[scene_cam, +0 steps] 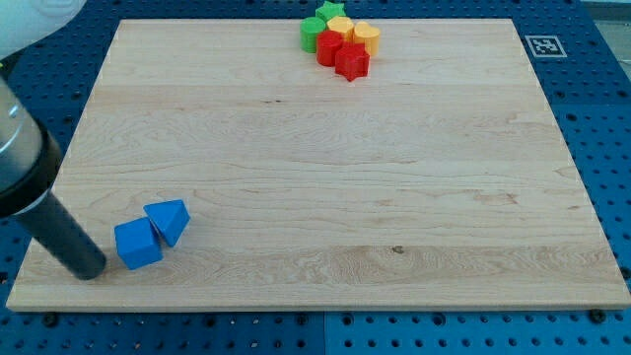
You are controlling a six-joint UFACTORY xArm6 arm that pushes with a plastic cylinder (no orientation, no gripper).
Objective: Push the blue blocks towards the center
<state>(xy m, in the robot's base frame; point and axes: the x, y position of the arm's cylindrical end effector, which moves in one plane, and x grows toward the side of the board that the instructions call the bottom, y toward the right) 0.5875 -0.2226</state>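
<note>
Two blue blocks lie near the board's lower left corner. A blue cube (137, 244) sits at the view's left and touches a blue wedge-like block (169, 220) just up and right of it. My dark rod comes in from the view's left edge. My tip (91, 270) rests on the board just left of the blue cube, a small gap apart from it.
A tight cluster sits at the board's top edge: a green star (333, 11), a green cylinder (313, 34), a yellow block (342, 27), a yellow heart (367, 37), a red block (328, 48) and a red star (352, 61). A fiducial tag (543, 44) marks the top right corner.
</note>
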